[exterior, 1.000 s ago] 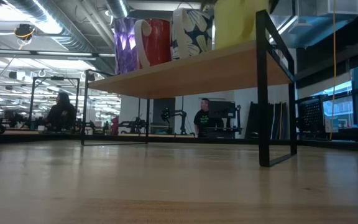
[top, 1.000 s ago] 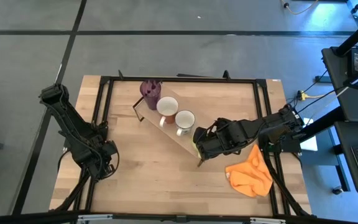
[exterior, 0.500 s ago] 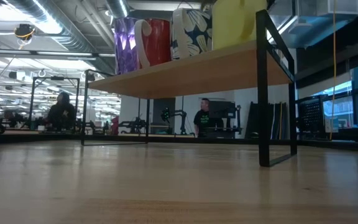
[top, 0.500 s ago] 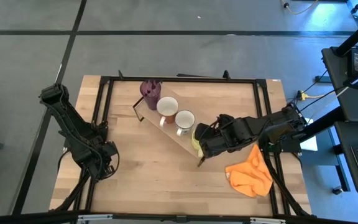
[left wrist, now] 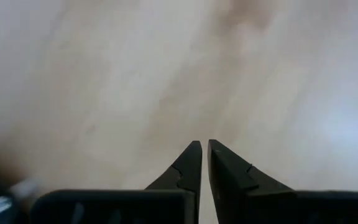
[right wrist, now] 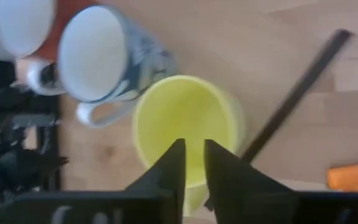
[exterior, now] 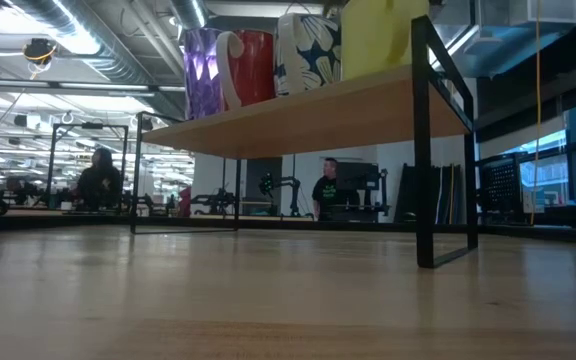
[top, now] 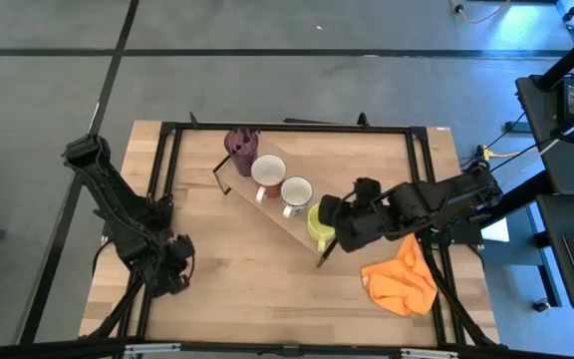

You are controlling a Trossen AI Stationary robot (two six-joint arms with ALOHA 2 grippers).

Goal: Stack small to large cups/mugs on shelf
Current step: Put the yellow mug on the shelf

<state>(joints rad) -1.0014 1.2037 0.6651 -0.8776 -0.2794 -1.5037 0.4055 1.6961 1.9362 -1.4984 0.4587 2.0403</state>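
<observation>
Your right gripper [top: 329,214] sits just beside the yellow-green mug [top: 317,225] at the near end of the shelf [exterior: 308,115]. In the right wrist view its jaws stand only a narrow gap apart above the mug's open mouth, with nothing between them. That mug stands upright on the shelf, last in a row of four. From the far end you have the purple tumbler [top: 240,146], then the brownish mug [top: 268,172] with its white inside, then the white-grey mug [top: 296,191], each close against the next. From table height all four show along the plank, raised above the tabletop [exterior: 268,300] on dark metal bars. An orange cloth [top: 401,279] lies on the tabletop near the right arm. Your left gripper [left wrist: 201,163] moves low over bare wood at the left side, its jaws almost shut and holding nothing.
</observation>
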